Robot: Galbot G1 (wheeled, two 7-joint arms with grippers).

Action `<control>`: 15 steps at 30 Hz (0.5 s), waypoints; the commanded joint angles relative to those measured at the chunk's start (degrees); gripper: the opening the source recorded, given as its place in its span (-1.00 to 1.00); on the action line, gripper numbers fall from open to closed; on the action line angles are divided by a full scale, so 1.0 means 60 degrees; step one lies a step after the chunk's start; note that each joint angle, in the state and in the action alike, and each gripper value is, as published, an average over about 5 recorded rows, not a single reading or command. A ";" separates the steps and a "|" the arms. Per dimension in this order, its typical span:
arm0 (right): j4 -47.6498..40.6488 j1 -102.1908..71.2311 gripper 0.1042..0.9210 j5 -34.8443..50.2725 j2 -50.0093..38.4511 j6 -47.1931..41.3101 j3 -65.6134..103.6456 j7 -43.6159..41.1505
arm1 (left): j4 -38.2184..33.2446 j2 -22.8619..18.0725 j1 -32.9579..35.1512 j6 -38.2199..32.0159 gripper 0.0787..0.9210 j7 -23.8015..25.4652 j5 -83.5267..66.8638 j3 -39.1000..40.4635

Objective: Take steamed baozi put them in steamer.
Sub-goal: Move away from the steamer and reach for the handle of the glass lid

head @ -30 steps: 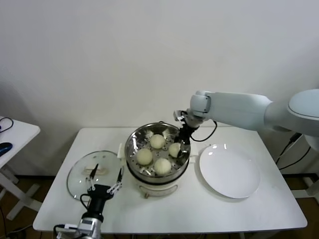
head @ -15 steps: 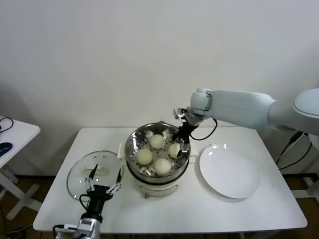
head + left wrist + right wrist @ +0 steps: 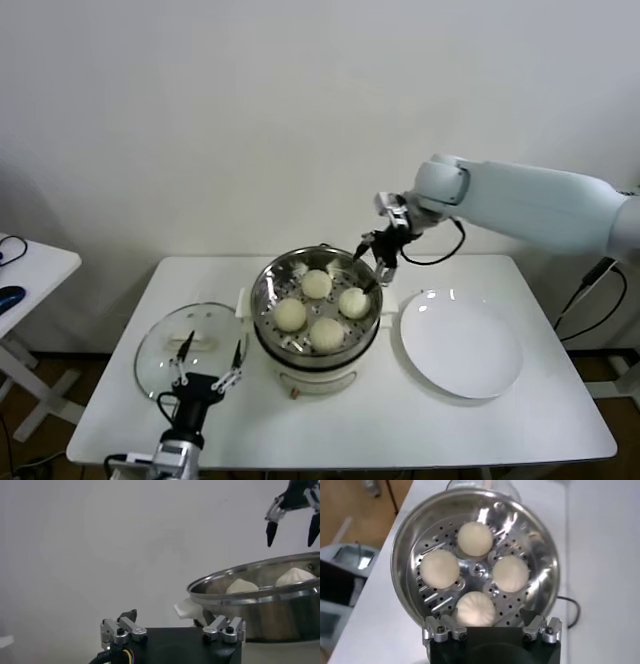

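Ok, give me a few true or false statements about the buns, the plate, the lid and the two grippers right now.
1. All four buns sit in the steamer. True.
2. The plate holds one bun. False: it is bare.
3. The right gripper grips a bun. False: it is open, above the steamer's rim, holding nothing.
4. The glass lid lies on the table, to the steamer's left. True.
5. The left gripper is open. True.
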 commanded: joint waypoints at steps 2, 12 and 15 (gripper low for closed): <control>0.1875 -0.2476 0.76 -0.0988 -0.3341 0.1216 0.3768 0.2912 | -0.0140 0.0086 0.0115 -0.0120 0.77 -0.0177 0.0078 0.0023; 0.3411 -1.1267 0.76 -0.1762 -0.4577 0.1910 1.2740 0.5013 | -0.0226 -0.0059 0.0256 -0.0548 0.77 -0.0391 0.0480 0.0163; 0.3744 -1.4015 0.76 -0.2076 -0.3815 0.2214 1.5838 0.5573 | -0.0484 -0.0179 0.0329 -0.0413 0.77 -0.0452 0.0780 0.0261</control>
